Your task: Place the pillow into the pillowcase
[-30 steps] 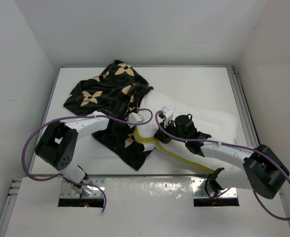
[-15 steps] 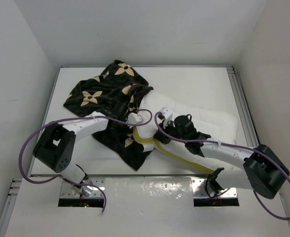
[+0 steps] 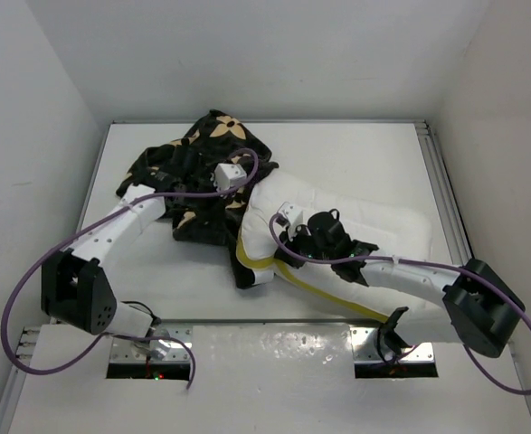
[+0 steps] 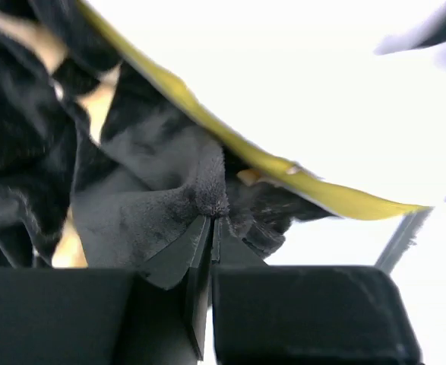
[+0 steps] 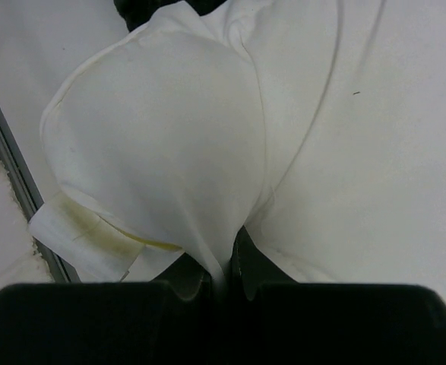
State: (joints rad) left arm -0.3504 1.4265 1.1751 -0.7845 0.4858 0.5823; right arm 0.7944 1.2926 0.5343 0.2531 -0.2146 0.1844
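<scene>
The pillow lies across the middle and right of the desk, one end pointing toward the right edge and its yellow trim running along the near side. The pillowcase is bunched in a heap at the left rear, and its black flowered fabric runs under the pillow's left end. The right hand sits on top of the pillow near that bare end, its jaws pinched almost together on a raised fold of the white cover. The left hand is over the heap just beside the pillow's far left corner, jaws closed tight on a tuft of pillowcase fabric right below the yellow trim.
</scene>
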